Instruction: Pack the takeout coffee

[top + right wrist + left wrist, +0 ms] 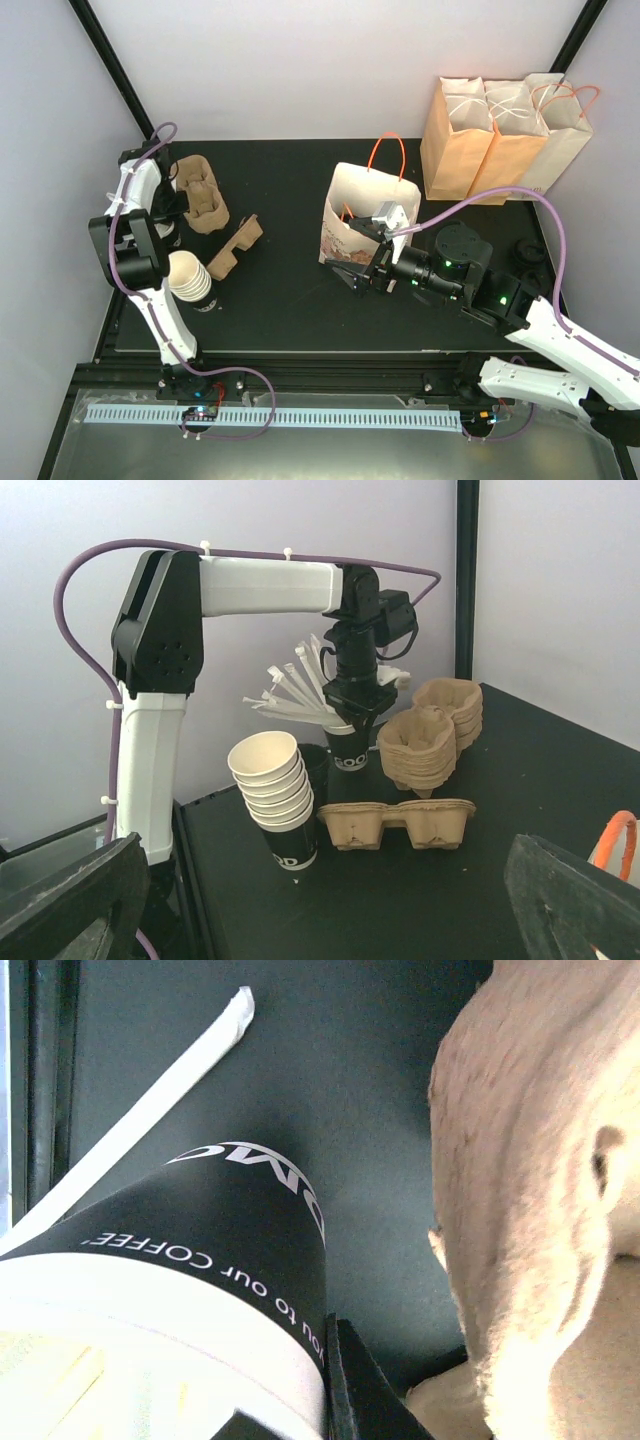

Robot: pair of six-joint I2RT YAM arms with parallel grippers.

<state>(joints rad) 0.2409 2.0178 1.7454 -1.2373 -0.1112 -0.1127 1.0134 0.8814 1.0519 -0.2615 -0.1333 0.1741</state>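
No lidded cup shows plainly, so the takeout coffee is hidden or too small to tell. My left gripper [357, 715] is shut on the rim of an open black paper cup [350, 756] printed "to our COFFEE", which stands between the stack of cups and the pulp carriers. White stirrers [290, 690] fan out from the cup's top. In the left wrist view the cup [220, 1250] fills the lower left, with one black finger [352, 1385] pressed against its wall. My right gripper [355, 268] stands wide open beside the white bag [365, 215], with nothing between its fingers.
A stack of white-lined paper cups [188, 273] leans by the left arm, with a dark cup-like shape [318, 768] behind it. Pulp carriers are stacked [203, 195], and one lies loose [237, 245]. Paper bags [500, 140] stand at the back right. Black lids [530, 262] lie at the right edge.
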